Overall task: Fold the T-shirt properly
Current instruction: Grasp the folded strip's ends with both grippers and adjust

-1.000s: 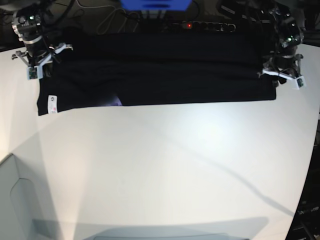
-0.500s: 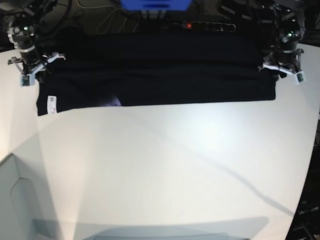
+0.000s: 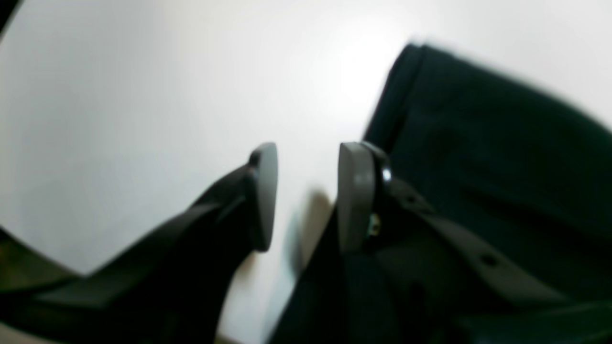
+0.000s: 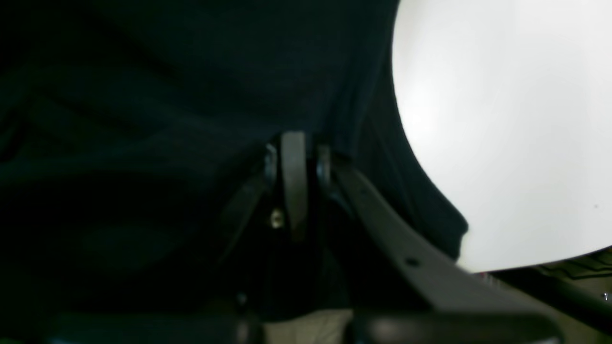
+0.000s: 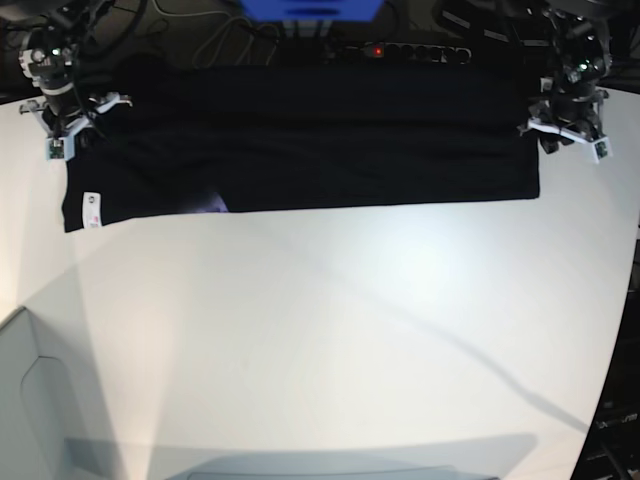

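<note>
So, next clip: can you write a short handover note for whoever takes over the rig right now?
Left end effector: open, empty, beside the edge of the large plain black cloth T-shirt, nothing between its pads.
Right end effector: shut, with black cloth all around it; whether it pinches cloth cannot be told.
T-shirt: spread as a long band across the far side of the white table, small white label at one near corner.
Done: one lengthwise fold appears laid.
Left: regrip, fold crosswise, square the edges.
</note>
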